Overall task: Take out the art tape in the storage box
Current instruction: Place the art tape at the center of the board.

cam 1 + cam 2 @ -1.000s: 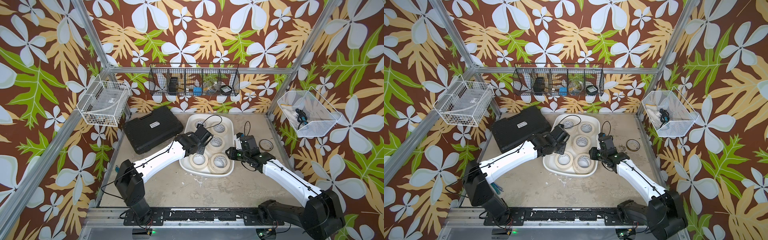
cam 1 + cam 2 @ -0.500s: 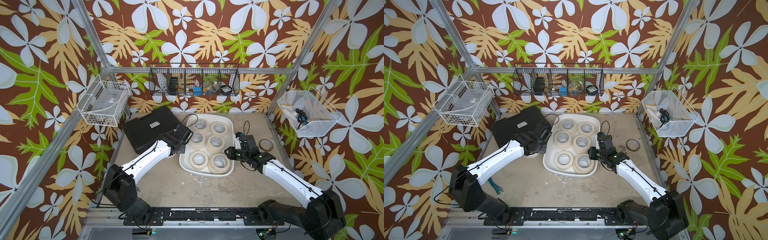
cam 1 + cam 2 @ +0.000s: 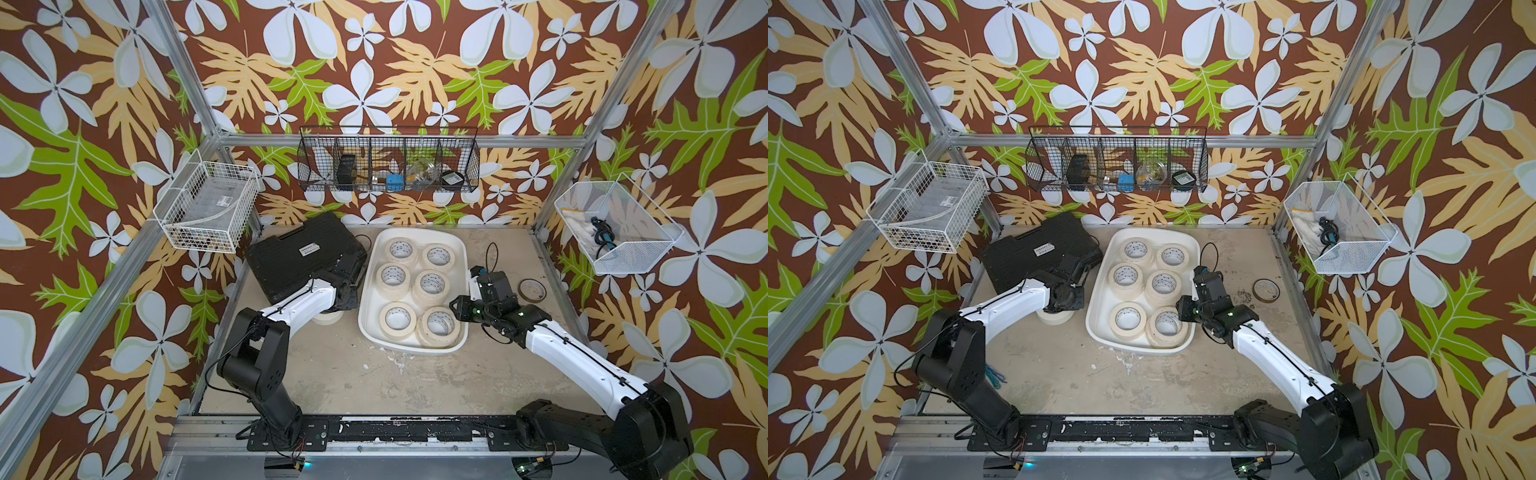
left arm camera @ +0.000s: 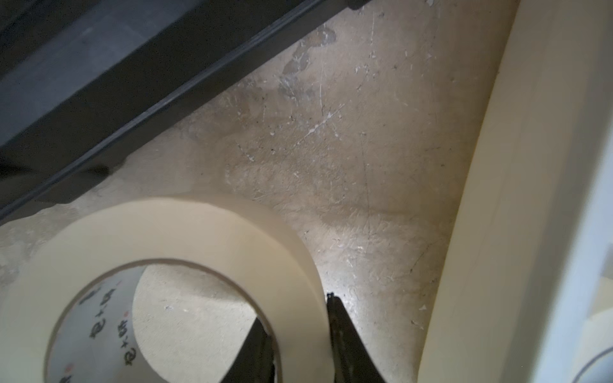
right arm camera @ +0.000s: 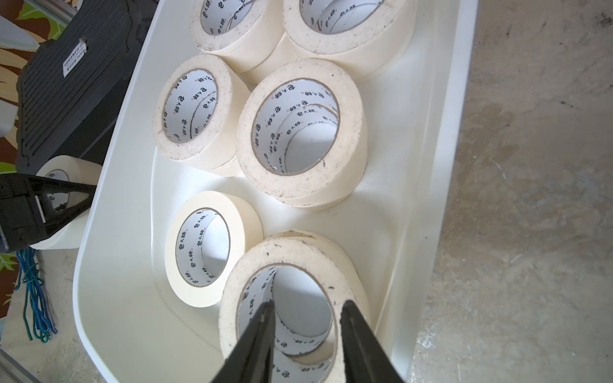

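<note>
One cream-beige masking tape roll [image 3: 1054,318] with a printed white core is out since a second ago. Then the left gripper [image 4: 293,308] was over the middle of the shallow white plastic tub [image 3: 415,232]. It is now low over the strip of table between the ribbed black hard case [image 3: 291,262] and the tub's left wall. Its pincer is clamped on the roll's wall, one finger inside the core, one outside. The roll sits on the beige tabletop [image 3: 332,374], near case and tub, touching neither as far as seen. Six stacks of matching tape rolls [image 3: 432,284] remain in the tub, two by three, all uncovered now. Meanwhile the right gripper [image 5: 306,303] has not moved: jaws narrowly apart astride the wall of the nearest stack, at the tub's near right corner, with no squeeze visible. Around: tangled blue cord [image 3: 994,376] by the left arm's base; white wire basket [image 3: 208,208] on the left frame; black wire basket [image 3: 388,160] on the back rail; thin dark tape ring [image 3: 532,290] flat on the table just right of the right gripper; white mesh basket [image 3: 615,232] on the right frame. The case crowds the left side of the set-down spot. Hidden: in both top views the left wrist covers its fingers and most of the held roll. Stack depth is unclear; some show a second roll beneath. The right wrist view cuts off the nearest stack. The back basket's contents are too small to name.
</note>
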`<state>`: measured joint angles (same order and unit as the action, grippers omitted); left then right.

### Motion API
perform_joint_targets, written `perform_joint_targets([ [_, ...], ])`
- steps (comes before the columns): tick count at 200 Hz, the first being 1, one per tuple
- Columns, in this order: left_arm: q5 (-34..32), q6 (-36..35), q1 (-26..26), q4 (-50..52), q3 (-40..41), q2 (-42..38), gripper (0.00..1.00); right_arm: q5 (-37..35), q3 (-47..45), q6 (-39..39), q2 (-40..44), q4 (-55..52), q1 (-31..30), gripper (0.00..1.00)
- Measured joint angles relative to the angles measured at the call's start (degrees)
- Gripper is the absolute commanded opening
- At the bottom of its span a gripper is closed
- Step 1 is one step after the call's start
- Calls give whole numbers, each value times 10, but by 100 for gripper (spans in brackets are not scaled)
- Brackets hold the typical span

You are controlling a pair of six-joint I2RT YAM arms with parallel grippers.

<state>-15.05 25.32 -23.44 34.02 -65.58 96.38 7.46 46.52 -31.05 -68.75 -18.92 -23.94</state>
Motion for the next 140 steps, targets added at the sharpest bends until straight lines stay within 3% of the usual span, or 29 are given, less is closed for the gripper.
perform_joint_targets([
  [140,49,40,5,-131,10,83,21,-5,-11,14,35,-22,-4,40],
])
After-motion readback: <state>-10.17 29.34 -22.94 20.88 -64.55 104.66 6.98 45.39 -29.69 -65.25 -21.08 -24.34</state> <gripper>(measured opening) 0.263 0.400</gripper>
